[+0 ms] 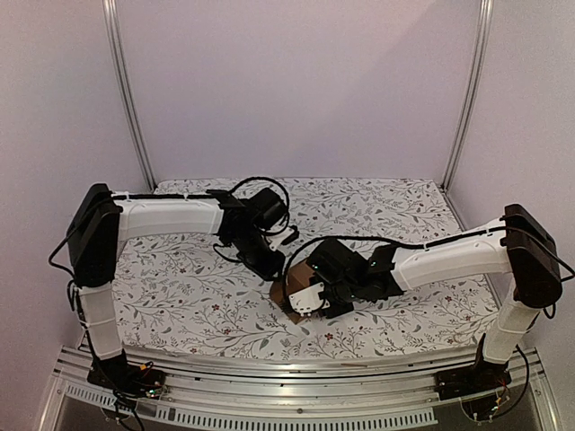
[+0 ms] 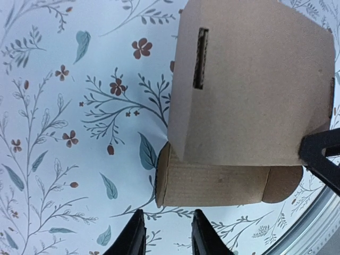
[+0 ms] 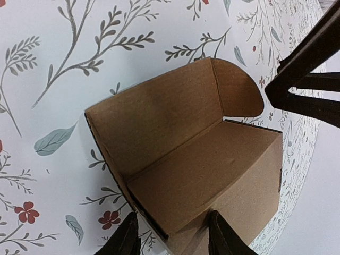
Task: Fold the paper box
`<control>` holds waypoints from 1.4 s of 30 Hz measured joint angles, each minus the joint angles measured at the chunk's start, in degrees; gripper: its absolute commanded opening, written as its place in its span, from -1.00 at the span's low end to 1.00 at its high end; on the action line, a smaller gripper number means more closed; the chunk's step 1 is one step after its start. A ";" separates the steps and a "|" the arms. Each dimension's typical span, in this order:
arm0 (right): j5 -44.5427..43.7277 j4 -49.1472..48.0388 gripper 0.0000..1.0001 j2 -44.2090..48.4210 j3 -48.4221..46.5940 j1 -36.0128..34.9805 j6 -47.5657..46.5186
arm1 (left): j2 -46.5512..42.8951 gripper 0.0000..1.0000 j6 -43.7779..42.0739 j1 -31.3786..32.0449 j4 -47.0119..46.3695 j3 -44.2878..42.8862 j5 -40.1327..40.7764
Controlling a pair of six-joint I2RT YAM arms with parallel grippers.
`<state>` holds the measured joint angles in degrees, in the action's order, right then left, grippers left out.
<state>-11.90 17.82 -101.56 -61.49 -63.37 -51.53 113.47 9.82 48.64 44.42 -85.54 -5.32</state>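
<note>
- From above: both arms reach to the middle of the floral cloth (image 1: 180, 296). The paper box (image 1: 292, 280) sits there, brown and half hidden under the right claw (image 1: 307, 301). The left claw (image 1: 269, 262) hovers just beside it on the far-left side. From up here neither claw's jaws can be read.
- Left wrist view: the left claw (image 2: 168, 223) stands parted, with only cloth showing between its fingers (image 2: 133, 236). It holds nothing and sits just short of the carton. The paper box (image 2: 249, 79) fills the upper right: a broad panel with a slit (image 2: 200, 58), raised over a lower panel (image 2: 212, 183) that ends in a rounded tab (image 2: 284, 183). A dark finger (image 2: 319, 151) of the other claw comes in at the right edge, by the broad panel's corner.
- Right wrist view: the right claw (image 3: 172, 234) is parted around the box's near wall, and cardboard fills the gap between its fingers. The paper box (image 3: 180, 138) stands open like a trough, back wall up, rounded tab (image 3: 239, 90) upright at the far end. The left claw's dark fingers (image 3: 303, 79) loom at top right, apart from the card.
- The step, by the look of it: mid-fold, with the walls raised. The right claw is placed to steady the box while the left lines up on a flap.
- The next move likely calls for the left claw to push or take the loose flap and tuck the tab home. The right hold needs to be firm so the carton neither slides nor springs open.
</note>
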 measured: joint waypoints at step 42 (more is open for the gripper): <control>0.07 -0.24 -0.17 -0.52 -0.39 -0.04 0.17 | -12.66 -0.69 -0.66 -1.40 -68.98 48.83 0.04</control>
<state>-11.84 17.58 -102.08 -61.89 -63.42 -51.35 100.82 9.17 47.24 -24.56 -36.71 -5.28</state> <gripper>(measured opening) 0.418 0.175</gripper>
